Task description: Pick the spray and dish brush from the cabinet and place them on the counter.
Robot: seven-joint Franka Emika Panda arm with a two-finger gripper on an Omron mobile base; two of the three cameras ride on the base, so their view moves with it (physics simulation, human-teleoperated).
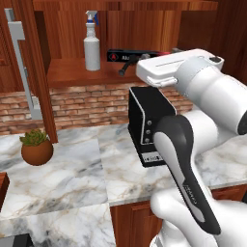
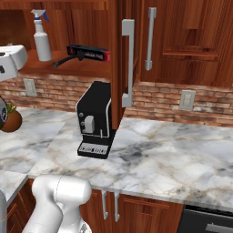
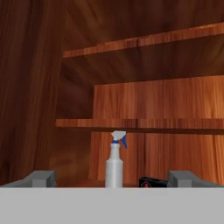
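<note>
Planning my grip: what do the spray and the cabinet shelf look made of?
The spray: likely smooth plastic, pale matte body, white head, blue trigger. The cabinet shelf: reddish-brown wood with visible grain, slight sheen; being rendered, that's only appearance.

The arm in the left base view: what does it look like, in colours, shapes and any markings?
The arm has glossy white, rounded shells. A long black curved cover lies along one link and bears small pale lettering, too small to read. The white hand block is flat and boxy. No loose cables are visible. In the hand view, the fingertips are grey and blocky.
</note>
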